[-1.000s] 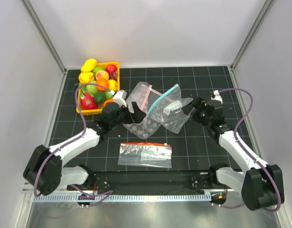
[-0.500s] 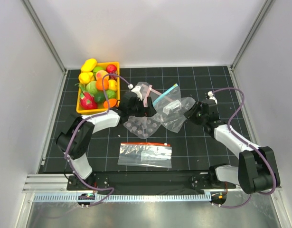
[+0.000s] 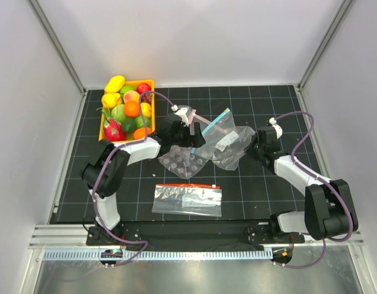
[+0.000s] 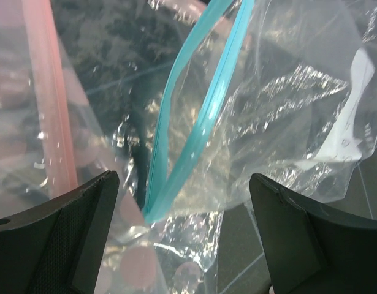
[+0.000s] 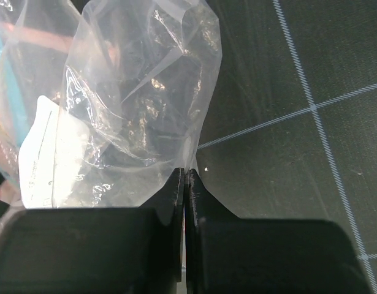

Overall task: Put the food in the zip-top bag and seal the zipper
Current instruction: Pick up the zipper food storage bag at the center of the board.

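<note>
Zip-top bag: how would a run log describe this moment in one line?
left gripper open around zipper | right gripper shut on zip-top bag | zipper unsealed | food in yellow basket

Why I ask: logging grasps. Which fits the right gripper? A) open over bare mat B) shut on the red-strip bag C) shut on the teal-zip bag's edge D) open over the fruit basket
C: in the right wrist view the right gripper is closed, pinching the crinkled edge of the zip-top bag.

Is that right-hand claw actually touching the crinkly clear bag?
Touching. In the right wrist view the right gripper is shut on the edge of the zip-top bag.
</note>
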`<action>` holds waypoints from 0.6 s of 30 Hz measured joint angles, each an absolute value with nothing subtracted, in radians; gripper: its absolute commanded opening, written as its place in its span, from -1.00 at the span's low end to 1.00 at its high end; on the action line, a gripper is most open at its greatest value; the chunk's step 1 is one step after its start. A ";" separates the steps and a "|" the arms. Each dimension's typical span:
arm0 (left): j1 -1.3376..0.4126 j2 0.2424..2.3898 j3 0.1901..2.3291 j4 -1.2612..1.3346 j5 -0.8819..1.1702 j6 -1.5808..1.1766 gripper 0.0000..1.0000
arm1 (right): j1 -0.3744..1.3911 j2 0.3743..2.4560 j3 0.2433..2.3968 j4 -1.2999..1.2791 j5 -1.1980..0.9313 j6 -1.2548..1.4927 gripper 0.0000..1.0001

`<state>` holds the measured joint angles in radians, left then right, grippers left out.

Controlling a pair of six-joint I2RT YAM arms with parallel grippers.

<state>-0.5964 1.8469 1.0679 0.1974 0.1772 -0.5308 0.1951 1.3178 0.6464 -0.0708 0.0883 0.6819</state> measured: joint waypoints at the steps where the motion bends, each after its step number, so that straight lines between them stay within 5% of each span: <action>1: -0.596 1.858 1.090 0.198 0.178 -0.524 0.79 | 0.195 1.318 0.646 -0.073 0.095 0.682 -0.98; 10: -0.596 1.925 1.188 0.207 0.226 -0.497 0.45 | 0.195 1.318 0.646 -0.078 0.110 0.682 -0.98; 12: -0.596 1.938 1.193 0.211 0.249 -0.500 0.25 | 0.195 1.318 0.646 -0.077 0.110 0.682 -0.98; 18: -0.596 1.998 1.217 0.239 0.341 -0.543 -0.84 | 0.195 1.318 0.646 -0.077 0.110 0.681 -0.98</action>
